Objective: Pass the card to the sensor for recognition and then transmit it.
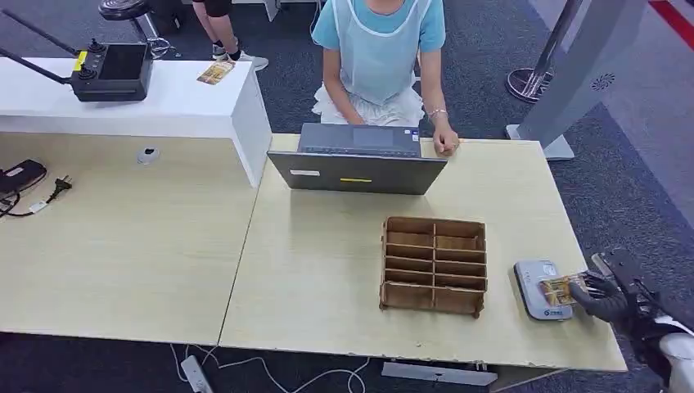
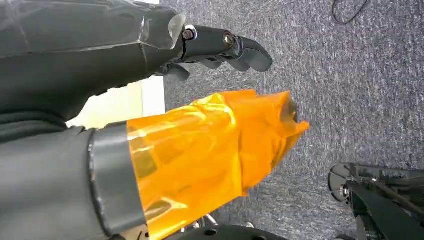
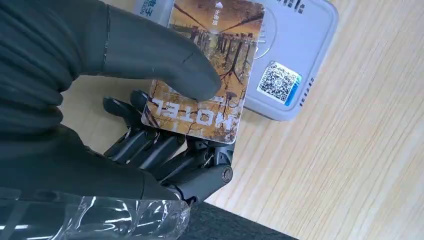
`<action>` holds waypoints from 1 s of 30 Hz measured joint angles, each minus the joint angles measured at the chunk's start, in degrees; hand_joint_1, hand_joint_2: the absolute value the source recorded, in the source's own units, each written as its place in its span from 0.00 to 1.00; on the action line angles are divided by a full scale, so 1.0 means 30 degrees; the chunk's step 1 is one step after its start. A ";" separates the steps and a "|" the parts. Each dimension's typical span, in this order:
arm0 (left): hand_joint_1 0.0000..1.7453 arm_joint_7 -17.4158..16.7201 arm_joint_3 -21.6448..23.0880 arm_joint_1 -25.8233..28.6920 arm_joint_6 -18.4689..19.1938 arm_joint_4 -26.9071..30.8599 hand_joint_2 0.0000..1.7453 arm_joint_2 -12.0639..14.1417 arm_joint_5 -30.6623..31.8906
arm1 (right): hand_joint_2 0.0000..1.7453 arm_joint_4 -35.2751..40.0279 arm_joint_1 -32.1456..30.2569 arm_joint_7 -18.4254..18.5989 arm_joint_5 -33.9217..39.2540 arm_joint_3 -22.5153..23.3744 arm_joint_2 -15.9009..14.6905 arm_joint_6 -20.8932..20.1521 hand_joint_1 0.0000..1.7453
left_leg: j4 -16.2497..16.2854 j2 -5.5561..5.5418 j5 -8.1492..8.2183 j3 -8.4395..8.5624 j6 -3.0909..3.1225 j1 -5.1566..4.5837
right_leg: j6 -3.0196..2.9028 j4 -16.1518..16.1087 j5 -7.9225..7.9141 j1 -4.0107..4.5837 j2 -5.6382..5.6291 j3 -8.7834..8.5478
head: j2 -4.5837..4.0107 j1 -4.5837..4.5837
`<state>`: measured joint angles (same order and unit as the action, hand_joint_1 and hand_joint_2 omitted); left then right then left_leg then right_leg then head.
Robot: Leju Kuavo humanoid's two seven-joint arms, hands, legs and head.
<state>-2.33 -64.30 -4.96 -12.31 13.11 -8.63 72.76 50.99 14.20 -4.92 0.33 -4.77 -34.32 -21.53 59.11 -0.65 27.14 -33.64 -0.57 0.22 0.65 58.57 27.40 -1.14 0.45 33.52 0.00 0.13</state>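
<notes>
I am seeing the right hand (image 1: 604, 296) pinching the card (image 3: 210, 65) between thumb and fingers, card lying over the sensor (image 1: 542, 289) at the table's (image 1: 327, 270) right edge. Left hand (image 2: 220, 47) is hanging over carpet, fingers extended, holding nothing.

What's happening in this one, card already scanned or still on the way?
The right robot hand pinches a hotel card between thumb and fingers and holds it over the grey card reader at the table's right edge. Whether it has registered cannot be told. The left robot hand hangs above the carpet, holding nothing. A person sits across the table at a laptop, with a wooden slotted organizer between them.
</notes>
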 joint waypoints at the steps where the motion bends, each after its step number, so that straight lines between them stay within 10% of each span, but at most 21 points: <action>1: 0.00 -0.0009 0.0000 0.0000 -0.0007 0.0000 0.00 0.0000 0.0008 | 1.00 0.0000 -0.0001 -0.0007 -0.0029 0.0000 0.0000 -0.0022 1.00 | 0.0000 0.0000 0.0000 0.0000 0.0000 0.0000 | 0.0000 0.0000 0.0000 0.0000 0.0000 0.0000 | 0.0000 0.0000; 30: 0.00 -0.0023 0.0000 0.0004 0.0110 0.0000 0.00 0.0007 -0.0203 | 1.00 0.1180 0.0687 -0.0423 0.1872 0.1312 -0.0364 -0.2135 1.00 | 0.0000 0.0000 0.0000 -0.0003 0.0000 -0.0001 | 0.0000 0.0001 -0.0001 -0.0001 0.0000 0.0000 | 0.0000 0.0007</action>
<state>-2.40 -64.30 -4.95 -11.98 13.11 -8.61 72.15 54.53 16.26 -6.19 5.95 -0.83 -35.41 -27.93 59.11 -0.65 27.14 -33.65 -0.57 0.22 0.65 58.58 27.40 -1.15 0.45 33.52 0.00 0.15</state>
